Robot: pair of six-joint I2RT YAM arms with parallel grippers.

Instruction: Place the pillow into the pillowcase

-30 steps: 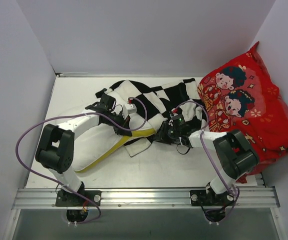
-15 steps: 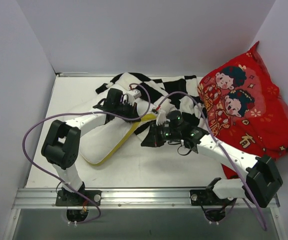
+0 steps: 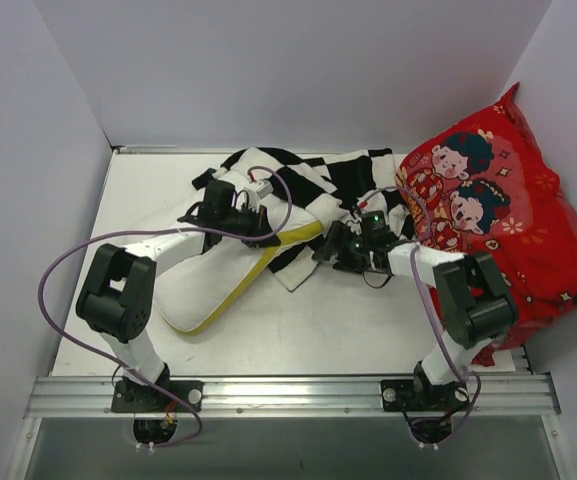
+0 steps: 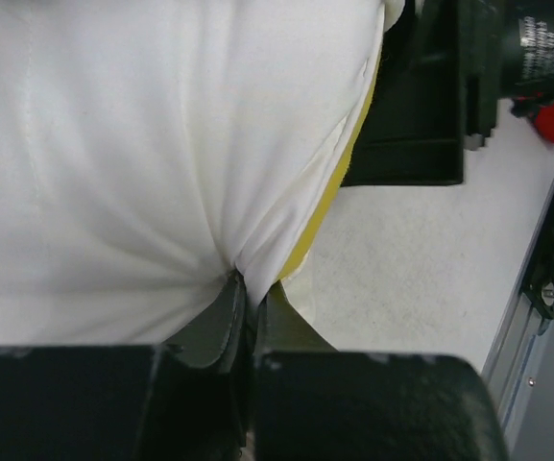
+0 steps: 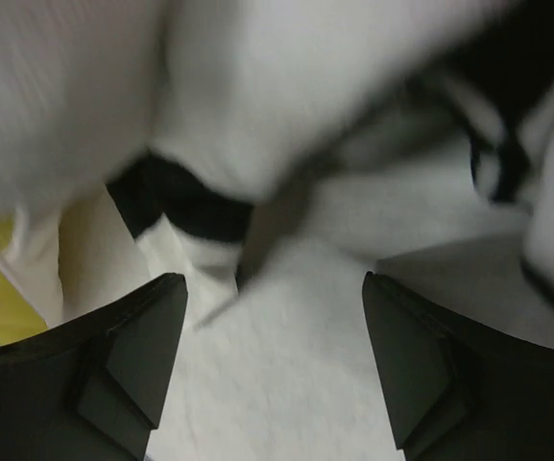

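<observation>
Pillow (image 3: 208, 280): cream with a yellow edge band (image 4: 323, 206). It lies slantwise left of centre in the top view, on the table (image 3: 368, 330), and its upper right end meets the pillowcase.
Pillowcase (image 3: 313, 180): black and white checks, crumpled across the upper middle of the top view. Its right end is just beside the red cushion (image 3: 498, 230).
Left tool (image 4: 250, 288): closed tight on a pinch of the pillow's white cloth, just beside the yellow band. The cloth puckers into the tips.
Right tool (image 5: 270, 288): spread wide and holding nothing, low over the table at the near edge of the pillowcase. Its own view is blurred.
Done: the pillow is gripped and its end lies at the pillowcase. Whether any of it is inside the opening cannot be told.
Left to do: most of the pillow shows bare, so this looks like an early stage. The opening needs holding apart, the pillow feeding in, and the cloth drawing over it.
Writing: none readable. The cushion shows two cartoon children and a gold mark near its lower edge, too small to read. There is fine white print on the black part at the upper right of the left wrist view, also illegible.
</observation>
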